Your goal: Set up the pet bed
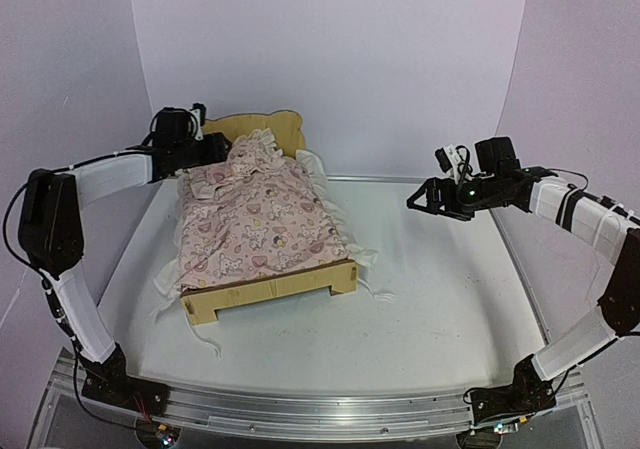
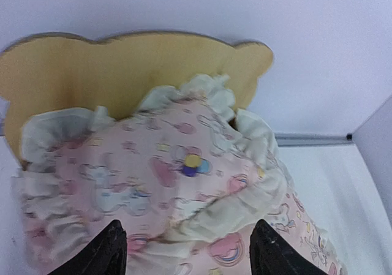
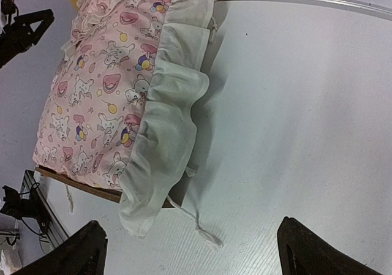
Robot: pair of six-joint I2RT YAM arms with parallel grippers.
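Nearest lies the table (image 1: 440, 299), the pet bed (image 1: 270, 291) standing on it with more bare surface to the bed's right than left; the pink blanket (image 1: 260, 224) covers the bed, ruffle spilling past its right rail, and the pillow (image 2: 171, 158) lies against the bed's headboard. At that end the left gripper (image 2: 191, 250) holds its fingers spread above the pillow, pinching nothing; the right gripper (image 1: 420, 197) hangs wide open well right of the bed. A left finger could snag the ruffle on backing off and drag the pillow askew.
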